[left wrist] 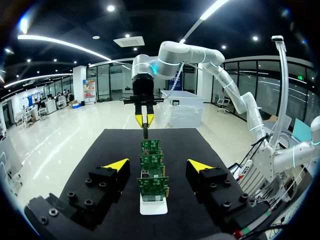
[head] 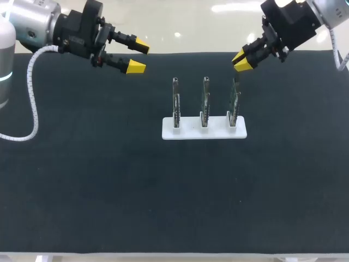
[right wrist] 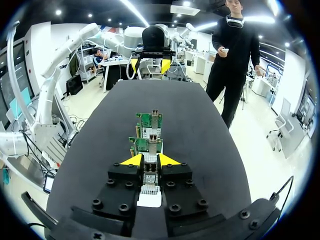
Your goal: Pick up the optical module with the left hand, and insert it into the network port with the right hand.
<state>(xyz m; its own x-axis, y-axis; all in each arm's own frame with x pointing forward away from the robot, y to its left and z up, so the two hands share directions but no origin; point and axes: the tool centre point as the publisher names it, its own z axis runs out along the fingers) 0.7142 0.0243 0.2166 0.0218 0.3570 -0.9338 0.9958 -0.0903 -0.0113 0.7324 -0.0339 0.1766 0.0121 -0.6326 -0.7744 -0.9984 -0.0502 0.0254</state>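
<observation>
Three green network cards stand upright in a white holder (head: 204, 132): left (head: 176, 103), middle (head: 205, 101) and right (head: 235, 101). My right gripper (head: 240, 61) hovers just above the right card's top edge, shut on the optical module (right wrist: 149, 179), a slim metal bar between its fingers. From the left wrist, the module (left wrist: 145, 132) points down from that gripper (left wrist: 144, 119) over the farthest card (left wrist: 151, 145). My left gripper (head: 138, 55) is open and empty, held off the table to the left of the row and facing along it (left wrist: 158, 165).
The black mat (head: 109, 185) covers the whole table, and the holder stands near its middle. Bare mat lies in front of the holder and to both sides. The mat's far edge (head: 185, 53) runs just behind both grippers.
</observation>
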